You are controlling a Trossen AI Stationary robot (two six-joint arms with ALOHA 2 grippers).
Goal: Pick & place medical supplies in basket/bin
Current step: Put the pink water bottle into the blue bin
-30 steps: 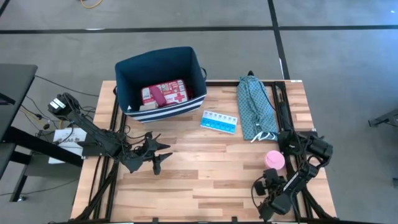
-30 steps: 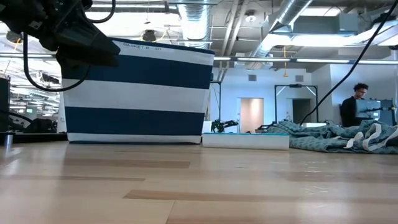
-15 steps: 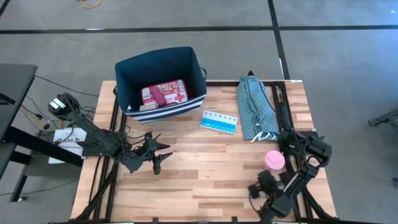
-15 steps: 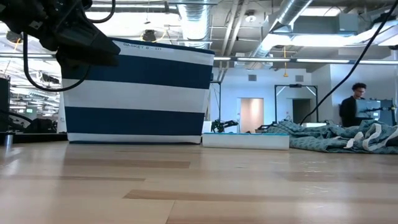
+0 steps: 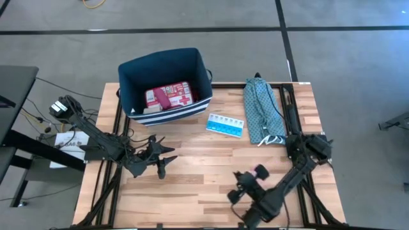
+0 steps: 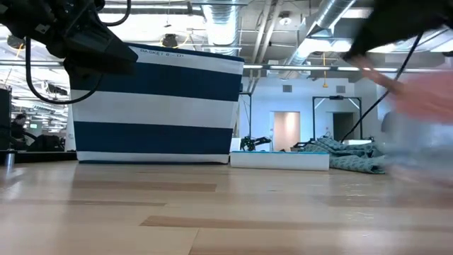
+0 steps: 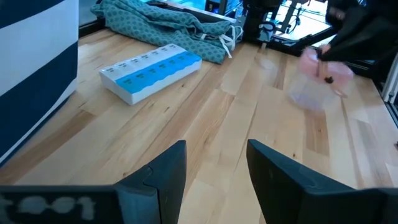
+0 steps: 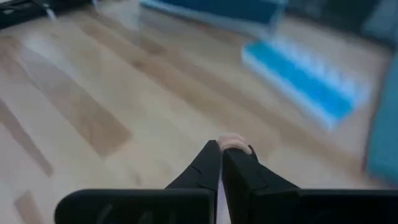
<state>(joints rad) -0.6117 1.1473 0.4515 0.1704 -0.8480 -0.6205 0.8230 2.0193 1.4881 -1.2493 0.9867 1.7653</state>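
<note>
Pink-capped clear bottle (image 7: 316, 78) pinched in right end effector (image 8: 222, 149), left end effector (image 7: 214, 163) spread, navy striped bin (image 5: 167, 86) w/ red-white case (image 5: 170, 96)

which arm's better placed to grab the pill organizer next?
Probably left: the left end effector is open and empty, with the pill organizer just ahead and the bin beside it. The right end effector is shut on the pink item.

Grey floor (image 5: 345, 57) with dark lines; exposed ceiling ducts (image 6: 233, 28), possibly a doorway (image 6: 286, 131).
</note>
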